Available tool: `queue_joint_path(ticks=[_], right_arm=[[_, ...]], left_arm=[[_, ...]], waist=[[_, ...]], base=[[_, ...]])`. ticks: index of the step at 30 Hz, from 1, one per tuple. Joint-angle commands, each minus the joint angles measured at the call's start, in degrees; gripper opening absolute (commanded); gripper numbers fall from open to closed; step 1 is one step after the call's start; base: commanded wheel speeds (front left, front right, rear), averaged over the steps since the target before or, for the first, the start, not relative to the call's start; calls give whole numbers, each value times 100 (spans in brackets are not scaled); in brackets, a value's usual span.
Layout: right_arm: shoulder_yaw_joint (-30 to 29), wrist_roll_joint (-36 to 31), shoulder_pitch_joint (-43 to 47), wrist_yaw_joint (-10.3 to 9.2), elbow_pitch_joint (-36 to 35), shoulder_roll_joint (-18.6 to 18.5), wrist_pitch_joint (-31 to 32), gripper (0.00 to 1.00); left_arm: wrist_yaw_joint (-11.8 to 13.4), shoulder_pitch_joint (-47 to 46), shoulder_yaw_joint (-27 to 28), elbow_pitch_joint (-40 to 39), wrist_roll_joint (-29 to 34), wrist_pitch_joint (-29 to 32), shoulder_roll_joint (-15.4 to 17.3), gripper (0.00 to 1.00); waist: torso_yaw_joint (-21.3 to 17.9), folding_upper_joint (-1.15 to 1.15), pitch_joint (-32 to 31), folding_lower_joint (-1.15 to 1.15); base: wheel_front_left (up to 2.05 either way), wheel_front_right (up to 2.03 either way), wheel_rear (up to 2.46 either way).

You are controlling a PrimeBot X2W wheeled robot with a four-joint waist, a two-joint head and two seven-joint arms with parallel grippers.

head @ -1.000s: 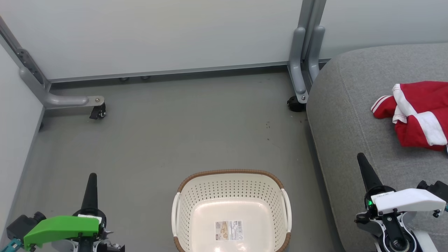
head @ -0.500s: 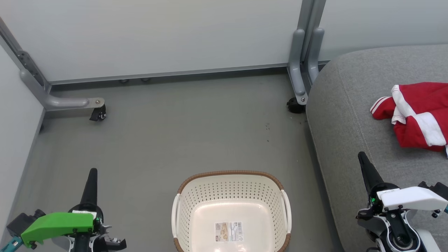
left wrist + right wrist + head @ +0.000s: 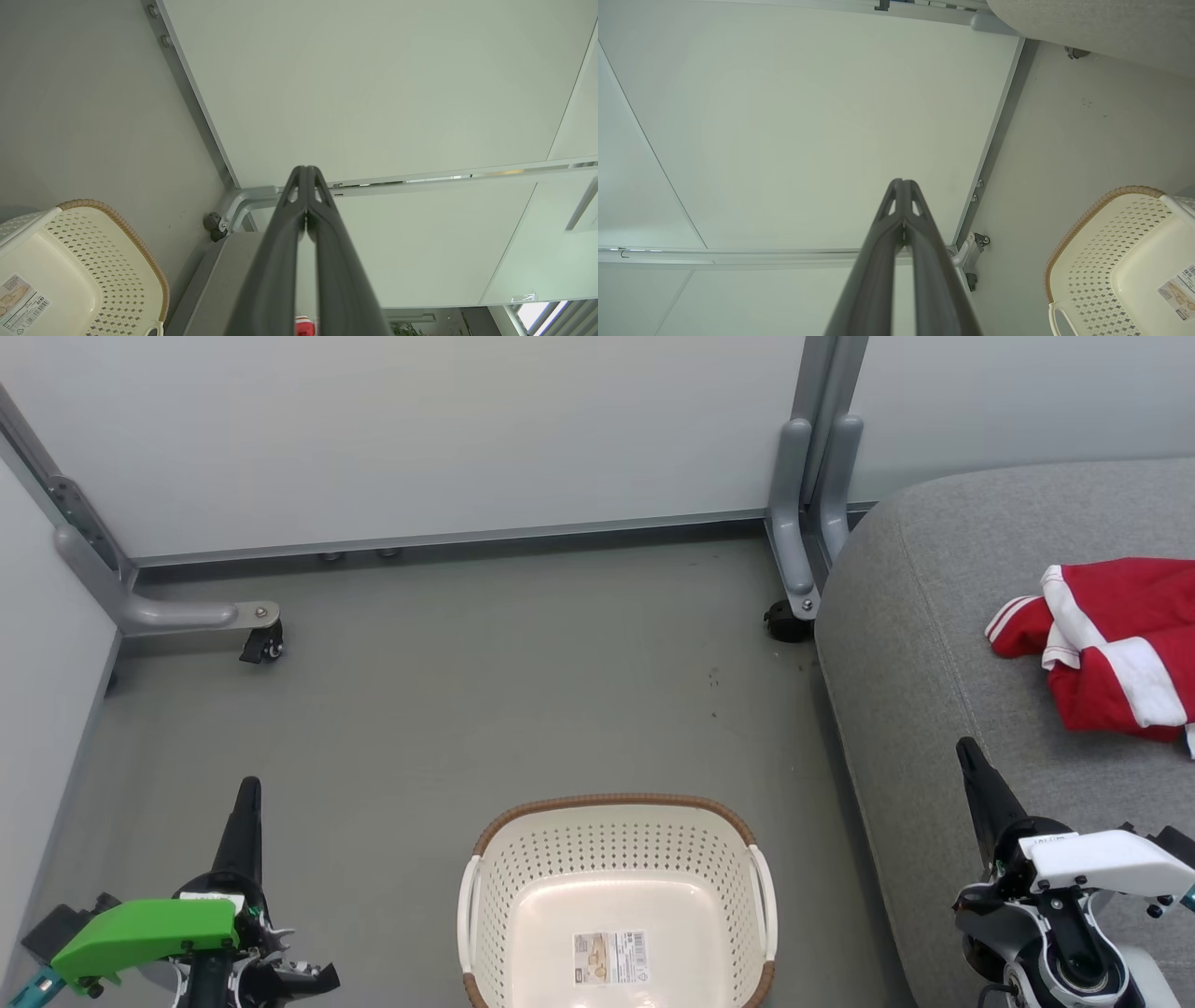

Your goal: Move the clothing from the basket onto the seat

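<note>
Left pincer (image 3: 246, 798) sits low left over the floor (image 3: 467, 691), fingers pressed together, gripping nothing. Right pincer (image 3: 971, 761) sits low right over the seat (image 3: 915, 616), likewise clenched, nothing between its fingers. Between them the basket (image 3: 611, 800) stands upright on the floor, a label (image 3: 610, 959) on its bottom. The seat lies just right of the basket. The clothing (image 3: 1111, 644) lies crumpled on the seat, well apart from the basket and cut by the right edge; possibly two garments, count unclear. Beyond is a caster (image 3: 789, 621), then pale panels (image 3: 467, 429).
</note>
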Motion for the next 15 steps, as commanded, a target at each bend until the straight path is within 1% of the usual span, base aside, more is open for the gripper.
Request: queue_joint_path(ticks=[1,15], right_arm=[[-28,128,-63,3,18,-15,29,0],[-96,655,-149,2,155,1,129,0]], left_arm=[[-36,-124,41,10,-129,38,6,0],[-54,-196,80,34,-663,174,-19,0]], waist=[[-1,0,-4,0],[-7,0,-43,0]], base=[[0,0,0],[0,0,0]])
